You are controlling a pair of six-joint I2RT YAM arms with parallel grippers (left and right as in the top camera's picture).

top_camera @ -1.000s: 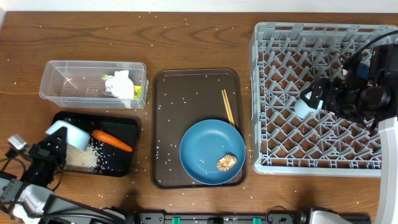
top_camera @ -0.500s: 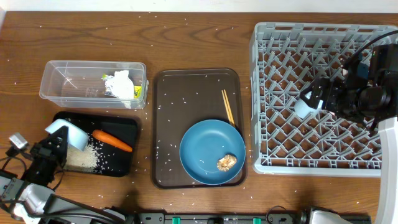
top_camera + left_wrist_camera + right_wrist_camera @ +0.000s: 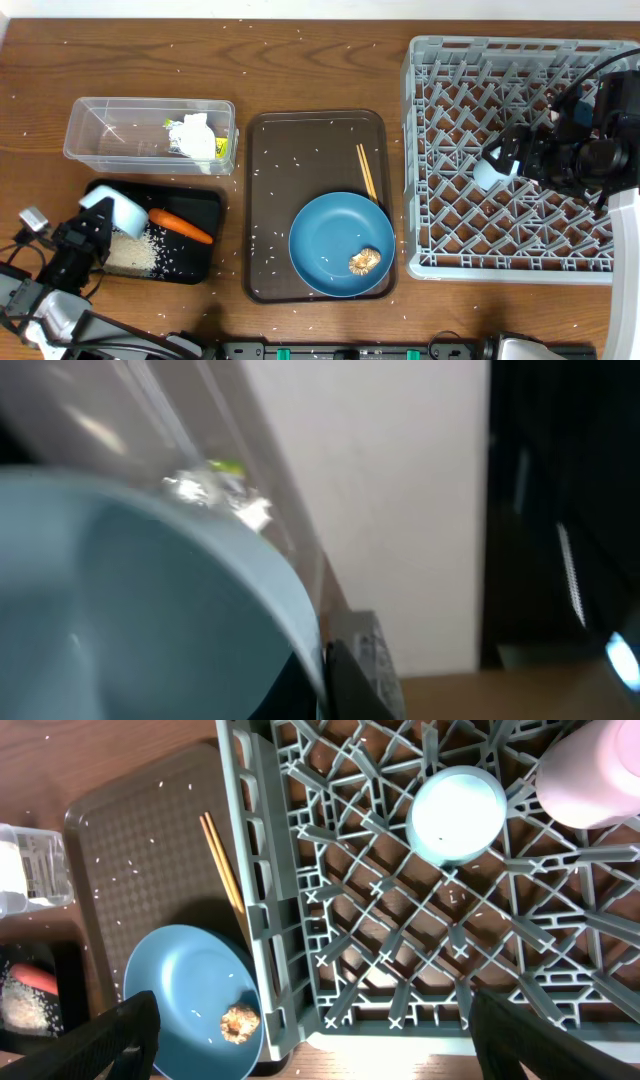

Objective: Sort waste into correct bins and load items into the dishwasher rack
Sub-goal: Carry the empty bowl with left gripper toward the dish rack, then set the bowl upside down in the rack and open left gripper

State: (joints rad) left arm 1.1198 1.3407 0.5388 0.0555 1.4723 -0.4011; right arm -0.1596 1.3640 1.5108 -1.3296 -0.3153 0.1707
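Note:
My left gripper (image 3: 88, 232) is shut on the rim of the light blue cup (image 3: 115, 211), tilted over the black tray bin (image 3: 205, 200). In the left wrist view the cup (image 3: 150, 610) fills the left side, with a dark finger (image 3: 350, 685) against its wall. White rice (image 3: 135, 252) and an orange carrot (image 3: 181, 226) lie in that tray. The clear tub (image 3: 110, 135) holds crumpled paper (image 3: 191, 135) and a wrapper (image 3: 222, 151). My right gripper (image 3: 335, 1040) hangs open above the grey rack (image 3: 430, 255), near a light blue cup and pink cup (image 3: 598, 770).
A brown serving tray (image 3: 300, 140) in the middle carries the blue plate (image 3: 335, 245) with a brown food lump (image 3: 363, 260) on it, and wooden chopsticks (image 3: 366, 172). Rice grains are scattered over the wooden table. The right arm covers part of the rack.
The left gripper and the light blue cup have shifted slightly up and to the right over the black tray. The right arm has not moved.

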